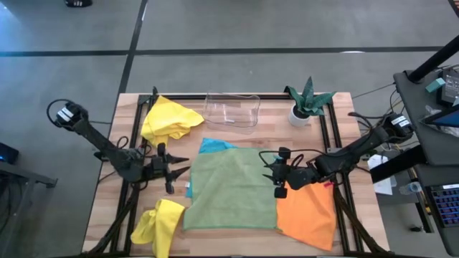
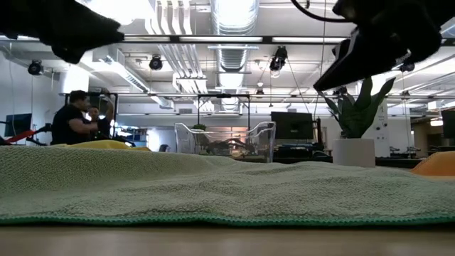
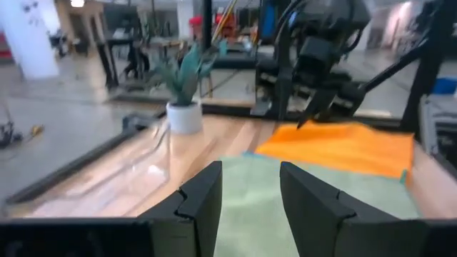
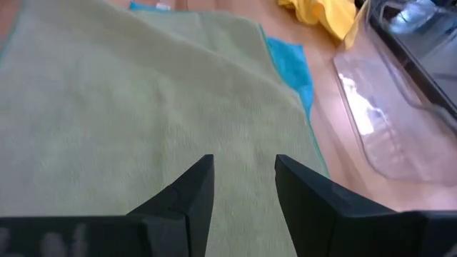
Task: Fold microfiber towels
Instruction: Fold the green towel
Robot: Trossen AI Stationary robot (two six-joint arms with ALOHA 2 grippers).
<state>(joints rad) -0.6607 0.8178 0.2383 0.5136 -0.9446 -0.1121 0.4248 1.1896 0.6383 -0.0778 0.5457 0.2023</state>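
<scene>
A sage green towel (image 1: 233,188) lies spread flat mid-table, over a turquoise towel whose corner (image 1: 215,146) peeks out at its far left. An orange towel (image 1: 308,215) lies beside its right edge. One yellow towel (image 1: 168,120) is crumpled at the far left, another (image 1: 159,226) at the near left. My left gripper (image 1: 179,170) hovers open at the green towel's left edge, pointing right. My right gripper (image 1: 271,172) hovers open above the green towel's right part (image 4: 143,121), pointing left and slanting down. Nothing is between either pair of fingers (image 3: 207,203) (image 4: 189,196).
A clear plastic tray (image 1: 232,111) stands at the far middle and a small plant in a white pot (image 1: 307,100) at the far right. Black frame rails (image 1: 136,143) run along the table's sides. A person sits in the room beyond (image 2: 75,117).
</scene>
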